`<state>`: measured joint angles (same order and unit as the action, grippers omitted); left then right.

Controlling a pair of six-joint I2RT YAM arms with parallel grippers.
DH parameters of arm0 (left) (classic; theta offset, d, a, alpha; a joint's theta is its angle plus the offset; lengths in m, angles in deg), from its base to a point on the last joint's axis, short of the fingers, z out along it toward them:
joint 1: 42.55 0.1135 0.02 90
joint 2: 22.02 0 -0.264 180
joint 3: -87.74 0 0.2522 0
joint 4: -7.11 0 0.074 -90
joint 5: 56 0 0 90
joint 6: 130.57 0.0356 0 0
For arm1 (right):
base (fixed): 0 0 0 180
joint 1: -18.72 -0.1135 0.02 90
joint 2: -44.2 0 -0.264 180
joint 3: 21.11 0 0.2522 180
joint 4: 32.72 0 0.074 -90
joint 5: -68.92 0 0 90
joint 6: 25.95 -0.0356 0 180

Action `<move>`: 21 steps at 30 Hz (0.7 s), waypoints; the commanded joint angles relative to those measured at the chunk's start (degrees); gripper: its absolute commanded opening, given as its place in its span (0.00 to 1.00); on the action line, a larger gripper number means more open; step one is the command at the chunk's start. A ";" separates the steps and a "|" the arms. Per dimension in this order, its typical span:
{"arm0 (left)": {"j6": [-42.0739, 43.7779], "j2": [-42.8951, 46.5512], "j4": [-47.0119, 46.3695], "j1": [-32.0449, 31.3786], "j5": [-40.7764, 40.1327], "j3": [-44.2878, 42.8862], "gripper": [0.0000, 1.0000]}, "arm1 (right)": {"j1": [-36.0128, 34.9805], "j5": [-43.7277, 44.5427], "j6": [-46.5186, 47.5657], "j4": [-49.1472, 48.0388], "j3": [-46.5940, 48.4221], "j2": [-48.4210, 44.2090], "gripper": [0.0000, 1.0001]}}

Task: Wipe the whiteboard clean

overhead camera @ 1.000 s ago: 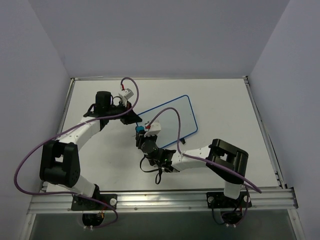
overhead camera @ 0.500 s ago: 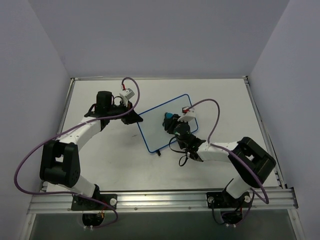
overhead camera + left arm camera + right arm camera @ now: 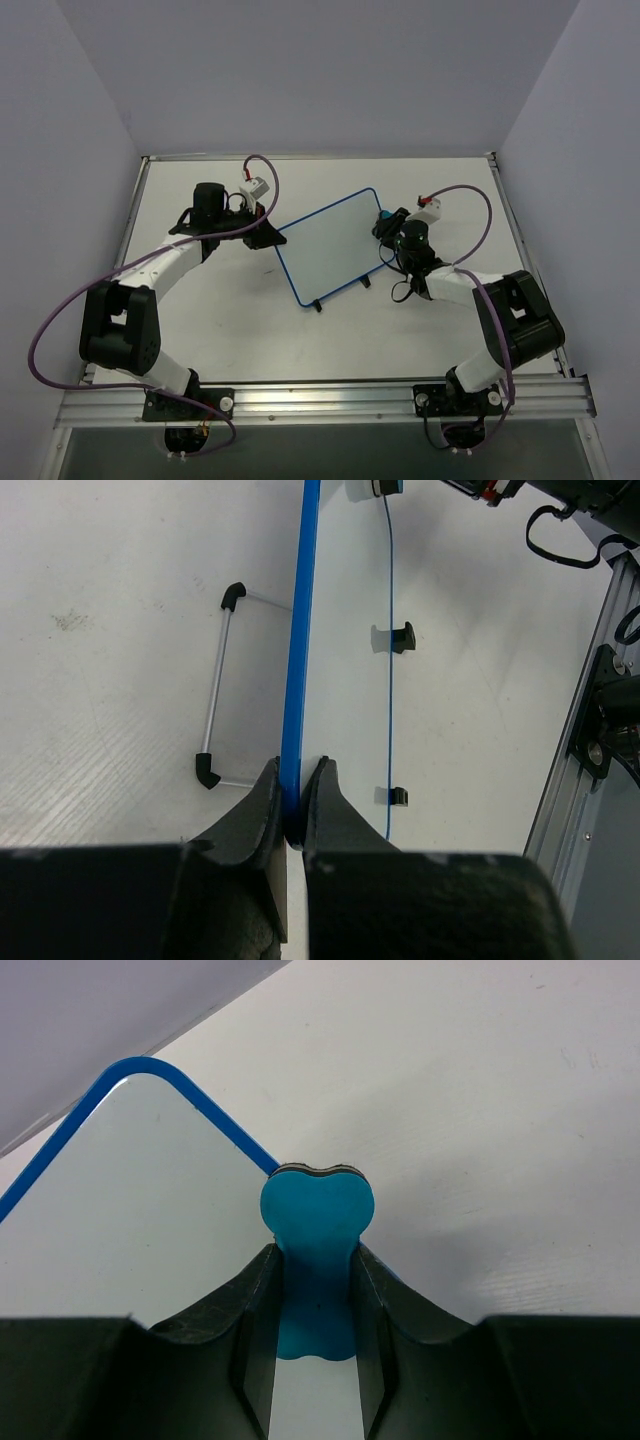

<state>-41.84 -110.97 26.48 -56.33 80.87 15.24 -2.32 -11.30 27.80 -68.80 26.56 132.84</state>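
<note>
Fingers on left (image 3: 252,825) pinch smooth, blue-rimmed whiteboard (image 3: 335,245); right fingers (image 3: 255,1310) clamp lobed blue eraser (image 3: 317,1210).

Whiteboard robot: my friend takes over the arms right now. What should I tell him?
Left gripper: shut on the whiteboard, pinching its left edge.
Right gripper: shut on the blue eraser, which sits at the board's right edge by the far corner.
Whiteboard: between the two arms, its two black feet toward the bases.
Done: no writing shows on the board's face in the top view.
Left: probably a check for faint marks, then setting the eraser down and letting go.
</note>
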 commanded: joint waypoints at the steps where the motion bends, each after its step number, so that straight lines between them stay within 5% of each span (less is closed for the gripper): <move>1: 15.78 -0.53 -1.83 -0.11 -11.54 0.73 0.02 | 1.26 -3.01 -2.15 8.18 -2.53 3.12 0.00; 13: 15.69 0.53 -2.18 0.16 -13.91 1.35 0.02 | 1.53 2.78 -9.19 17.47 -11.94 -8.99 0.00; 21: 15.25 2.55 -2.09 0.33 -15.23 2.40 0.02 | 3.63 7.18 -4.37 33.83 -3.96 -23.85 0.00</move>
<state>-40.14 -108.76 26.63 -57.07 80.70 15.98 0.19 -8.00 20.33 -43.23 16.48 114.39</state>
